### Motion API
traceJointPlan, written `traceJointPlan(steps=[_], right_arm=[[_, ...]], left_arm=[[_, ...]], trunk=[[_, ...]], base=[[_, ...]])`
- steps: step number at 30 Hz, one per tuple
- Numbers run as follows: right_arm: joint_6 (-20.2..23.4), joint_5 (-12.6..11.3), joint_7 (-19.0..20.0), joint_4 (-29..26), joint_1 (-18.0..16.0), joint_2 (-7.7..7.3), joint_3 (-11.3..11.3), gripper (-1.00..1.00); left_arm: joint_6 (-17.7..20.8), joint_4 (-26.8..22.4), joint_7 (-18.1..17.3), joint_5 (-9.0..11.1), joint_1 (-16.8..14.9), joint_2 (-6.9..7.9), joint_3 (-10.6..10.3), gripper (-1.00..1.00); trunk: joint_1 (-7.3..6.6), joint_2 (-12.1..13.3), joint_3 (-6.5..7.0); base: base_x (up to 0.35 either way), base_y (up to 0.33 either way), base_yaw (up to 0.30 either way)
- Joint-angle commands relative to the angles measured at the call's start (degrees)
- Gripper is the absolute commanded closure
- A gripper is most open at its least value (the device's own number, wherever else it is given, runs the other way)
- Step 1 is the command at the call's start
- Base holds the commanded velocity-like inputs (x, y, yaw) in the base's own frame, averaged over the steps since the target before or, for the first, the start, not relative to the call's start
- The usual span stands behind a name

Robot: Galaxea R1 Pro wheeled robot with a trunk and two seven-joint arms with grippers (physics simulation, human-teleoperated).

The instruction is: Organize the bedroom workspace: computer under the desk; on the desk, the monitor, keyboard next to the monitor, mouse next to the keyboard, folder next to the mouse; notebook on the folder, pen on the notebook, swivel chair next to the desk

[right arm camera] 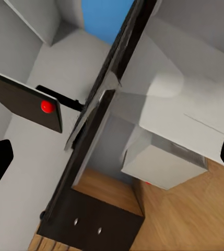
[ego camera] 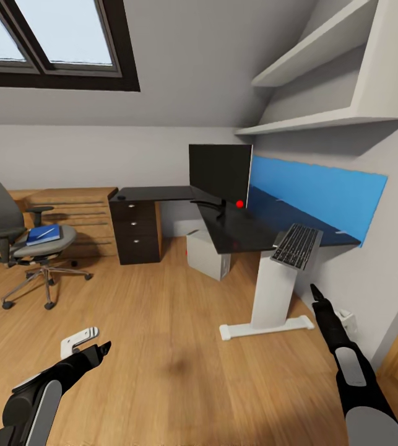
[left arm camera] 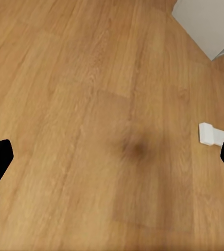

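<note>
Both black grippers, left [ego camera: 101, 350] and right [ego camera: 315, 290], hang spread and empty above the wooden floor [ego camera: 161, 347] before the glossy black desk [ego camera: 236, 232]. Its front edge carries the overhanging silver-grey keyboard [ego camera: 296, 246]; the bright blue folder [ego camera: 43, 234] lies on the grey swivel chair [ego camera: 19, 238], well apart from it.

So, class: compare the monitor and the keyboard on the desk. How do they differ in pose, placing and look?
The monitor stands upright on a thin stand, while the keyboard lies tilted. The monitor sits well in on the desk, at its corner; the keyboard hangs over the near edge. The monitor is a plain black panel with a red dot; the keyboard has a grey frame with dark keys. Both are on the black desktop.
</note>
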Motion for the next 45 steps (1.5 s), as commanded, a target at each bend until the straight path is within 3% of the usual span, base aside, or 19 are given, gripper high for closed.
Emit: traceJointPlan(steps=[1, 10, 21, 26, 27, 29, 32, 38, 45], right_arm=[[0.5, -0.6, 0.2, 0.0, -0.1, 0.15, -0.2, -1.0], [0.4, -1.6, -0.2, 0.1, -0.1, 0.41, -0.2, -1.0], [0.7, -11.9, -9.1, 0.1, -0.1, 0.43, -0.3, -1.0], [1.9, -15.9, -10.1, 0.1, -0.1, 0.51, -0.3, -1.0], [3.7, -19.4, -10.4, 0.1, -0.1, 0.53, -0.3, -1.0], [5.2, -21.4, -10.5, 0.1, -0.1, 0.54, -0.3, -1.0], [6.9, -22.8, -10.6, 0.1, -0.1, 0.54, -0.3, -1.0], [7.7, -23.4, -10.6, 0.1, -0.1, 0.62, -0.2, -1.0], [8.5, -23.7, -10.5, 0.1, -0.1, 0.67, -0.2, -1.0]], left_arm=[[0.3, -0.1, 0.5, 0.6, 0.0, -0.04, 0.1, -1.0], [0.3, -0.1, 0.5, 0.6, 0.0, -0.04, 0.0, -1.0], [0.3, -0.1, 0.5, 0.7, 0.0, -0.05, 0.0, -1.0], [0.3, 0.0, 0.5, 0.7, 0.0, -0.04, 0.0, -1.0], [0.4, 0.1, 0.4, 0.7, 0.0, -0.04, 0.0, -1.0], [0.4, 0.1, 0.4, 0.7, 0.0, -0.04, 0.0, -1.0], [0.5, 0.1, 0.3, 0.7, 0.0, -0.04, 0.0, -1.0], [0.5, 0.2, 0.3, 0.8, 0.0, -0.04, 0.0, -1.0], [0.5, 0.5, 0.3, 0.8, 0.0, -0.03, 0.0, -1.0]], trunk=[[0.22, -0.4, -0.24], [2.19, -4.1, -1.86], [4.61, -8.5, -3.83], [5.05, -9.3, -4.19], [5.05, -9.3, -4.19], [5.05, -9.3, -4.19], [5.05, -9.3, -4.19], [5.05, -9.3, -4.19], [3.51, -6.5, -2.94]], base=[[0.0, 0.0, 0.0], [0.0, 0.0, 0.0], [0.0, 0.0, 0.0], [0.0, 0.0, 0.0], [0.0, 0.0, 0.0], [0.0, 0.0, 0.0], [0.0, 0.0, 0.0], [0.0, 0.0, 0.0], [0.0, 0.0, 0.0]])
